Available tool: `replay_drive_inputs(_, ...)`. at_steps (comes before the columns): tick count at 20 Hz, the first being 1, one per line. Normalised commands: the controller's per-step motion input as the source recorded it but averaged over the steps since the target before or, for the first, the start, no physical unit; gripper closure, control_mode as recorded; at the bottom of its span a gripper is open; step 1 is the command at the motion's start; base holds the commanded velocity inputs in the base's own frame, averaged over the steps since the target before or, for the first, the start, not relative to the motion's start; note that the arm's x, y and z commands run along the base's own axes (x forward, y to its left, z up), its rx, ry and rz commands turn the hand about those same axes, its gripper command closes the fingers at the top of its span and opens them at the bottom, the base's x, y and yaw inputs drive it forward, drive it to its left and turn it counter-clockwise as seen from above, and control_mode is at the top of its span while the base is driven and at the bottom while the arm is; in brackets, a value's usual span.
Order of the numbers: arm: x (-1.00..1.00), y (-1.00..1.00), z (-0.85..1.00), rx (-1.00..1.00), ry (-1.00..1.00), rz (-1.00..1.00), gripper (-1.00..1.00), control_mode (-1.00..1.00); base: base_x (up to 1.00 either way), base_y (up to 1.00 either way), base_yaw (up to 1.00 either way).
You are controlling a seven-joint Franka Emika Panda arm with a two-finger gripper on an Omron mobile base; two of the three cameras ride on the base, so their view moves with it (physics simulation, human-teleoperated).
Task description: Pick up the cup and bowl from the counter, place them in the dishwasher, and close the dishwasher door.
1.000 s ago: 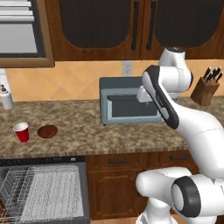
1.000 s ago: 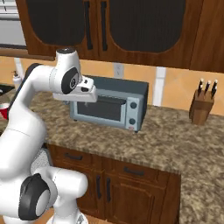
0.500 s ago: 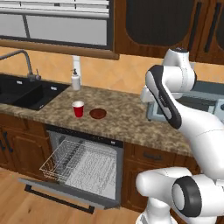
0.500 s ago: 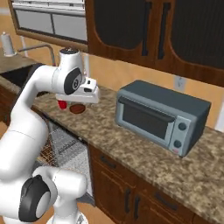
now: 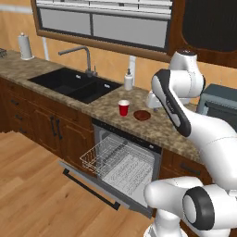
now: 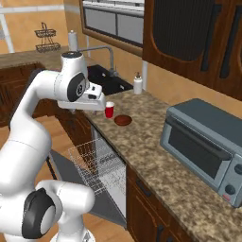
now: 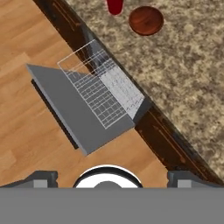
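Nearby, soap bottle (image 5: pixel 128 80) stands behind cup (image 5: pixel 123 108) and bowl (image 5: pixel 142 115); finger spacing unclear.

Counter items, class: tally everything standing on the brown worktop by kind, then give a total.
Cups: 1, red cup
Bowls: 1, reddish-brown bowl
Soap bottles: 1
Toaster ovens: 1
Paper towel rolls: 1
Knife blocks: 1
Wire baskets: 1
Total: 7

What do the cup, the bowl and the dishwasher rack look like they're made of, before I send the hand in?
The cup: probably plastic, going by its even matte red wall and white rim. The bowl: reddish-brown with a faint sheen; probably wood, going by the visible grain. The dishwasher rack: thin white wire grid, likely coated metal. The counter under the cup and bowl: speckled brown, stone-like.
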Motion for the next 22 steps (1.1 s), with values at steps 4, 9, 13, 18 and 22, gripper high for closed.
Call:
replay_drive_inputs(4, 0.00, 0.00, 0.00, 0.00, 0.00, 0.00, -1.00, 1.00, 0.35, -0.06, 0.32)
replay_drive_inputs(9, 0.17, -0.05, -0.05, 0.00, 0.01, 0.09, -1.00, -1.00, 0.27, -0.05, 0.15)
replay_drive_inputs(13, 0.64, -0.24, -0.15, 0.00, 0.04, 0.19, -1.00, -1.00, 0.00, 0.00, 0.00)
replay_drive_inputs(18, 0.82, -0.30, -0.17, 0.00, 0.02, 0.16, -1.00, -1.00, 0.00, 0.00, 0.00)
replay_drive_inputs(22, 0.99, -0.29, -0.33, -0.01, 0.04, 0.11, -1.00, -1.00, 0.00, 0.00, 0.00)
